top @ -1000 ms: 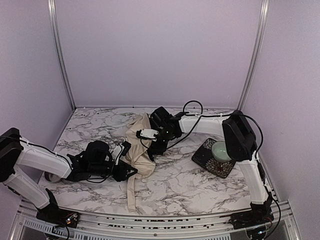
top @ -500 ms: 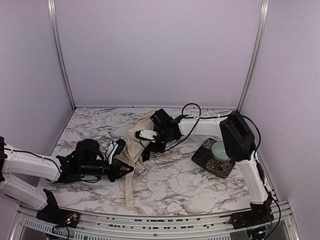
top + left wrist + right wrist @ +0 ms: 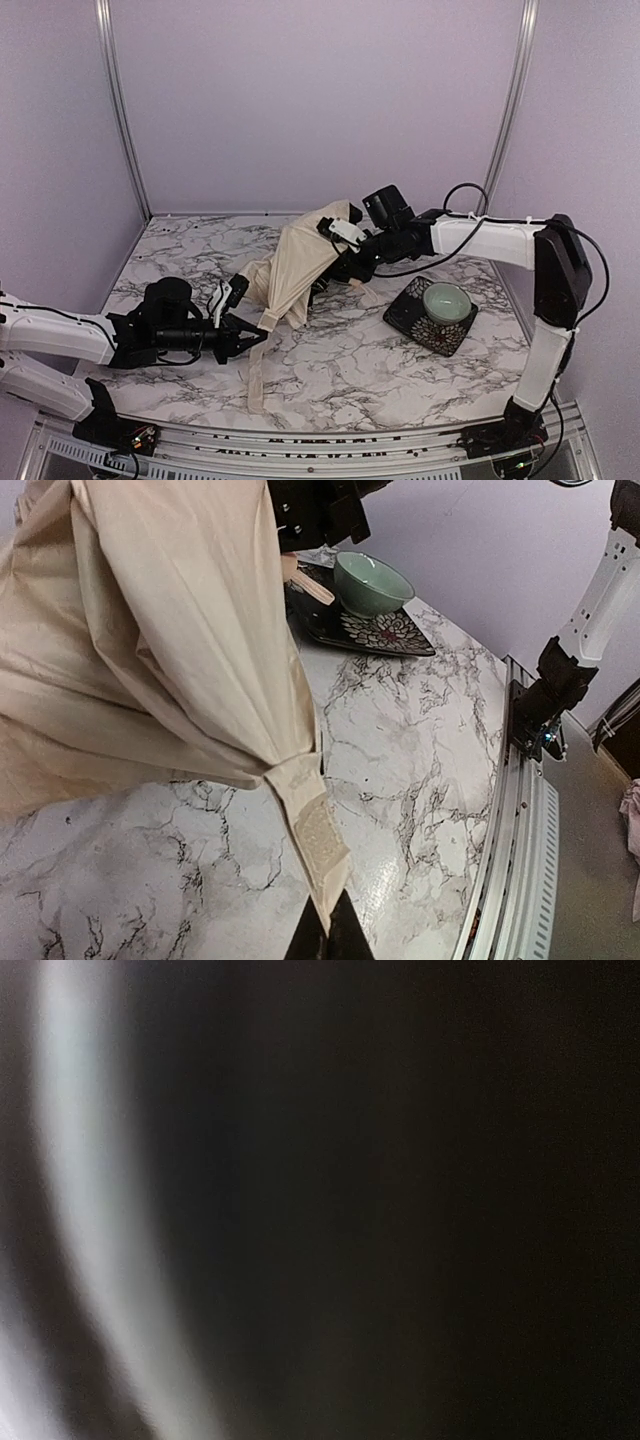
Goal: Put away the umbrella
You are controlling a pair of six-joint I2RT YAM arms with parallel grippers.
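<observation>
Eyes on the top view first: the umbrella is a bunched cream bundle to the left of the tray, slanting from a raised end close to the tray's far-left corner down to a lower end further left. It is folded but loose, the fabric hanging in pleats, and most of it is off the table.

My left gripper sits low, well to the left of the tray and nearer to me. From its own camera I see the fingertips pinched together on the strap, the narrow cream band with the fuzzy fastening patch, which runs taut up into the fabric. The strap's free tail trails on the marble towards me, left of the tray.

My right gripper reaches across just beyond the tray's far-left corner and is buried in the umbrella's raised end. The bundle hangs from it, so I read it as clamped on the umbrella, though the jaws themselves are hidden by fabric. Its own camera gives me only dark blur with one pale streak, nothing usable.

A green bowl stands on the tray, apart from the umbrella.
</observation>
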